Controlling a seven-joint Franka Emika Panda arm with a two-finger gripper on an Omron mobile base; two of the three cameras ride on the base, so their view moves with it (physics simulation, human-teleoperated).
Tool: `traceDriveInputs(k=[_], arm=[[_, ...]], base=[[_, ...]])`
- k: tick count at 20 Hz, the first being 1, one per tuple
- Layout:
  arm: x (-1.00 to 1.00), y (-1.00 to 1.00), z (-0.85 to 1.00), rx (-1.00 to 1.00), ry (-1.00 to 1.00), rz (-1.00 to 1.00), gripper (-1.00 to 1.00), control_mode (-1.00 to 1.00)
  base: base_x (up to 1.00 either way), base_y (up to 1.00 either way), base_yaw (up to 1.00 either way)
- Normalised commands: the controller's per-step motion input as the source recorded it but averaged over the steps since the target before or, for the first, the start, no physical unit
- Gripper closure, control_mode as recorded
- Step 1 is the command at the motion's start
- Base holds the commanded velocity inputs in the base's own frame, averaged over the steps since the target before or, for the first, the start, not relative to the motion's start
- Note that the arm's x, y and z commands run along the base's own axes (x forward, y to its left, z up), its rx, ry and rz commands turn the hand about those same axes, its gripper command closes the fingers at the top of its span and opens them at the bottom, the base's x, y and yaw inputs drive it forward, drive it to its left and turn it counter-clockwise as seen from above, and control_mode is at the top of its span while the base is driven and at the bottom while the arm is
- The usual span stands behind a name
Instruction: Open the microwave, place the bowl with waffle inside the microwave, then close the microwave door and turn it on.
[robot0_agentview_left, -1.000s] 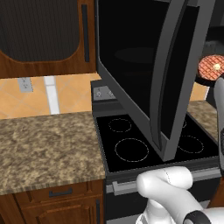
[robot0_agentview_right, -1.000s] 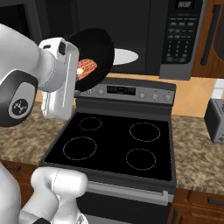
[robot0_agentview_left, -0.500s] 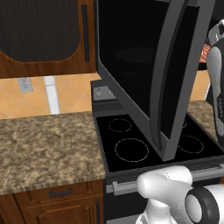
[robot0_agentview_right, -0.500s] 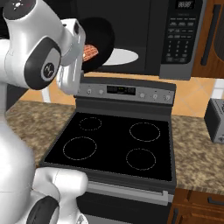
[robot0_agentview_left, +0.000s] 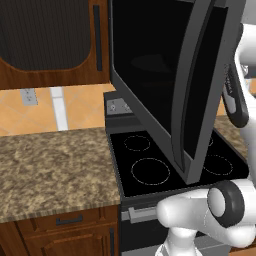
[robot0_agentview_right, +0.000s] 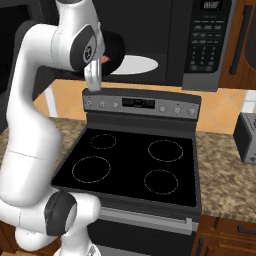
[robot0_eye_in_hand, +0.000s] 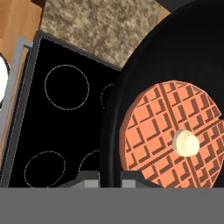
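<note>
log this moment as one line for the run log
stage: carrying bowl to microwave | microwave door: open | gripper: shut on bowl rim | waffle: in bowl | bowl: at cavity opening, above stove

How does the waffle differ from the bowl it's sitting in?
The waffle is orange-pink with a grid pattern and a pale dot on top; the bowl is plain black. The waffle is the smaller, a flat disc lying inside the wider bowl with its raised rim. Both are round, and the gripper carries them together above the stove.
</note>
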Motion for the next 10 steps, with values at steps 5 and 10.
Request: traceDriveInputs(k=[5, 10], arm=[[0.98, -0.12, -0.05, 0.1, 0.0, 0.0, 1.0, -1.0], [0.93, -0.07, -0.25, 0.02, 0.02, -0.05, 1.0, -1.0]], base=[[0.0, 0.0, 0.0], [0.0, 0.0, 0.0]])
